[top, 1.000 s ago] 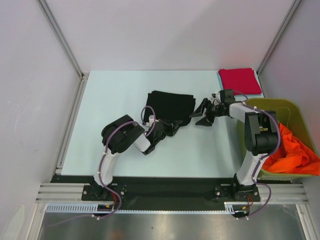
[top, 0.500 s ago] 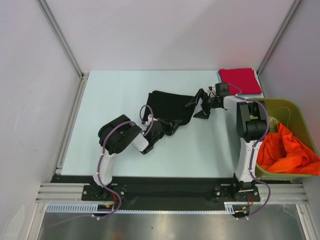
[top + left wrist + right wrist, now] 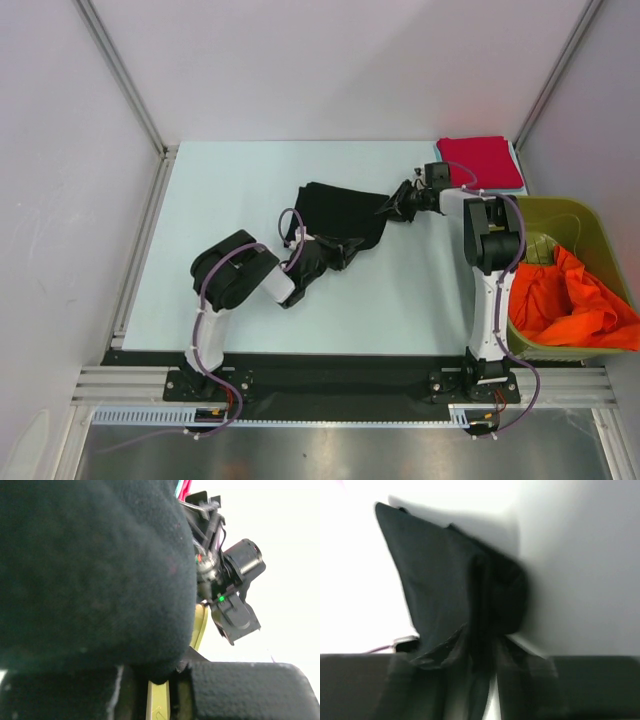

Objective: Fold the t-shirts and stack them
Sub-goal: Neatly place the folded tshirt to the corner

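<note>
The black t-shirt [image 3: 340, 213] lies folded in the middle of the table. My left gripper [image 3: 334, 253] is shut on its near edge, and black cloth [image 3: 90, 570] fills the left wrist view above the jaws [image 3: 170, 682]. My right gripper [image 3: 394, 206] is shut on the shirt's right edge, where a bunched fold of black cloth [image 3: 455, 595] runs down between the fingers [image 3: 492, 680]. The red t-shirt [image 3: 480, 160] lies folded at the far right corner. The orange t-shirt [image 3: 570, 305] sits crumpled in the bin.
The olive-green bin [image 3: 575, 212] stands at the right edge, close beside the right arm. A light blue sheet peeks out under the red shirt. Metal frame posts rise at the table's far corners.
My right gripper, wide open a moment ago, moved left and back to the black shirt's right edge and closed on it. The left gripper kept its hold and stayed about in place.
</note>
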